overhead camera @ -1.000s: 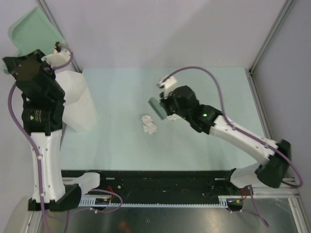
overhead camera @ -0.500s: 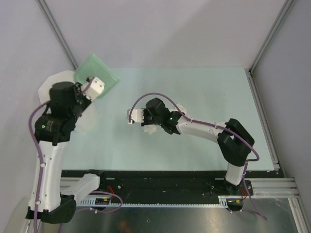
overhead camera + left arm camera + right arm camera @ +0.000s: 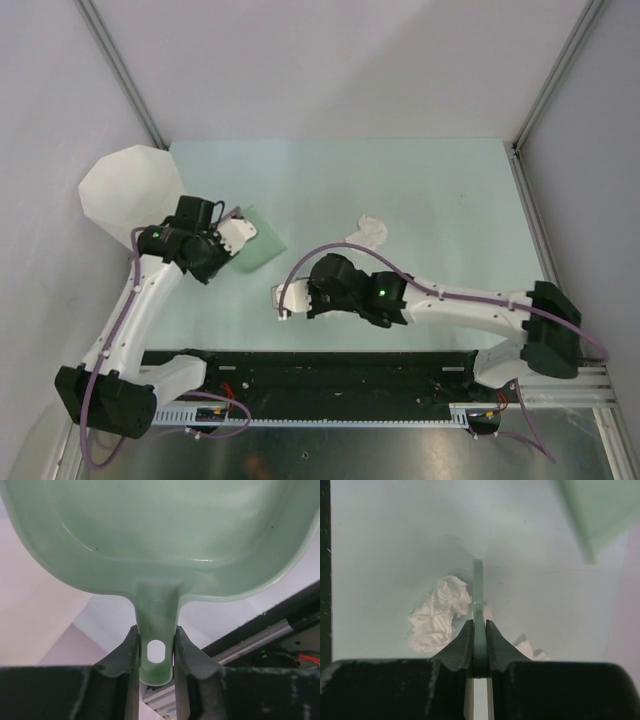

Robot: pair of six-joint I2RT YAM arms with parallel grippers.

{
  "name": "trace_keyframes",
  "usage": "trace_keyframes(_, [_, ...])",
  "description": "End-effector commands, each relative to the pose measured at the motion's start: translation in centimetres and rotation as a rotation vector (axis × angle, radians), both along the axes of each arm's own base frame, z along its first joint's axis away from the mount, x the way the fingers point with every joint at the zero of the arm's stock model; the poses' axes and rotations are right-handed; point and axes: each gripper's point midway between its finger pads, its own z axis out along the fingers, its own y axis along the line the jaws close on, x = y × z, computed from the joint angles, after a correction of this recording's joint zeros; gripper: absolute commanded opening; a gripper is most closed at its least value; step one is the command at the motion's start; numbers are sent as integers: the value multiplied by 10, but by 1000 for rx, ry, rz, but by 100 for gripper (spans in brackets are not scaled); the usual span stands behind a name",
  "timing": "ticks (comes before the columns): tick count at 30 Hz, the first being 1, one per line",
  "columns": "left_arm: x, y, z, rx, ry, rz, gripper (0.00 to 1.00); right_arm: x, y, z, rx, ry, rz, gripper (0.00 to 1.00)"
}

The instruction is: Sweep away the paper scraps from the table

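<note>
My left gripper is shut on the handle of a green dustpan, whose pan lies low over the pale mint table, right of the bin. My right gripper is shut on a thin green brush near the table's front. In the right wrist view a crumpled white paper scrap lies just left of the brush, and another scrap lies to its right by the jaws. One scrap shows mid-table in the top view, behind the right arm.
A tall translucent white bin stands at the table's back left corner, just behind the left arm. The black front strip runs along the near edge. A corner of the dustpan shows at the upper right of the right wrist view.
My left arm has brought the dustpan down from above the bin to the table beside it. My right arm has swung the brush leftward and toward the front edge.
</note>
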Motion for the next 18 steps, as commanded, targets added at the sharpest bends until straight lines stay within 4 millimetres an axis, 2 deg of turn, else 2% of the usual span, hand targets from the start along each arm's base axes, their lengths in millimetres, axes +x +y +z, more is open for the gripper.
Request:
trace_keyframes(1, [-12,-23,-27,-21,97,-130,0,17,-29,53,186,-14,-301,0])
trace_keyframes(4, [-24,-29,-46,28,160,-223,0,26,-48,77,295,-19,-467,0])
trace_keyframes(5, [-30,-29,-55,47,190,-244,0,21,-54,90,384,48,-528,0])
trace_keyframes(7, [-36,-29,-65,95,223,-303,0,14,-69,93,422,118,-604,0])
trace_keyframes(9, [-43,-23,-77,147,263,-333,0,7,-85,101,534,238,-727,0])
trace_keyframes(10, [-44,-22,-80,171,273,-359,0,3,-96,93,523,284,-788,0])
trace_keyframes(12, [-48,-21,-87,186,307,-379,0,-3,-109,89,598,407,-920,0])
trace_keyframes(13, [-49,-23,-88,188,315,-392,0,-4,-123,79,569,440,-987,0])
trace_keyframes(14, [-51,-23,-91,195,331,-399,0,-8,-125,76,609,512,-1055,0])
trace_keyframes(16, [-53,-25,-94,204,345,-416,0,-12,-139,68,598,557,-1138,0])
trace_keyframes(18, [-58,-26,-102,210,378,-435,0,-13,-145,61,611,607,-1216,0])
